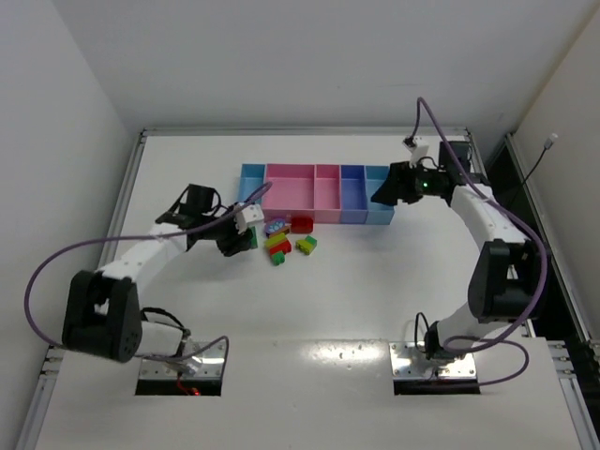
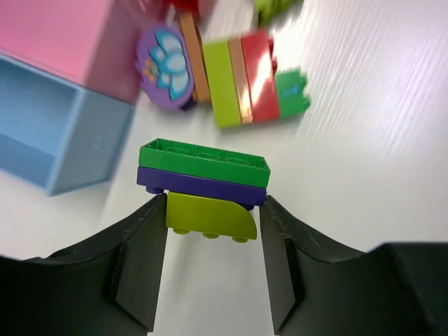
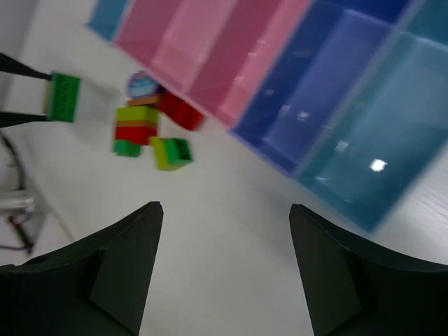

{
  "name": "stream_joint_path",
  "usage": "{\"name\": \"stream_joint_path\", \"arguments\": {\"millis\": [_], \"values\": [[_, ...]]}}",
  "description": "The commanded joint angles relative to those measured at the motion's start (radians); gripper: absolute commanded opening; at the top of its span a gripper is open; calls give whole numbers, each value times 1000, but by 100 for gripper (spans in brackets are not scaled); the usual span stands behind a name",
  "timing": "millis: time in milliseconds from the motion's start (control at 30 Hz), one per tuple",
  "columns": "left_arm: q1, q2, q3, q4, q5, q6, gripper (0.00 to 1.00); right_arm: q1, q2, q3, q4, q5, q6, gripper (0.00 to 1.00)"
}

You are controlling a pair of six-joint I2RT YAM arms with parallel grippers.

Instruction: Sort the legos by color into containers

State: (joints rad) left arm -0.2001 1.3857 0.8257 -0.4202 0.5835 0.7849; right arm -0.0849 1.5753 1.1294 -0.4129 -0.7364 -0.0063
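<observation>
I'm looking down on a white tabletop (image 1: 375, 291) boxed in by plain white panels: a back wall (image 1: 309, 56), a left wall (image 1: 47, 141) and a right wall (image 1: 567, 94). A pale metal rail (image 1: 309, 130) runs along the far edge. Down the right side there's a dark gap (image 1: 511, 187) with a thin cable (image 1: 539, 161) crossing it. The lighting is even, with a soft glare (image 1: 347, 352) on the near surface.

The legos (image 2: 203, 164) between the left pincer's (image 2: 213, 231) matt black plastic fingers (image 2: 140, 273) are smooth, glossy plastic. Ahead of the right pincer (image 3: 225, 208), the containers (image 3: 329, 105) are shiny plastic catching glints. The white counter (image 3: 231, 182) below looks smooth, faintly sheened.
</observation>
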Motion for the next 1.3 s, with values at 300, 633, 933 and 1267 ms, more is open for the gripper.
{"name": "stream_joint_path", "arguments": {"millis": [300, 633, 933, 1267], "values": [[-289, -317, -1, 216, -197, -381, 0, 306, -35, 59, 286, -158, 578, 72], [-343, -235, 102, 316, -284, -472, 0, 453, 51, 132, 327, -166, 609, 68], [-364, -206, 156, 316, -284, -481, 0, 508, 152, 228, 318, -166, 618, 69], [-383, -188, 156, 316, -284, -460, 0, 545, 170, 271, 318, -166, 609, 69]]}}
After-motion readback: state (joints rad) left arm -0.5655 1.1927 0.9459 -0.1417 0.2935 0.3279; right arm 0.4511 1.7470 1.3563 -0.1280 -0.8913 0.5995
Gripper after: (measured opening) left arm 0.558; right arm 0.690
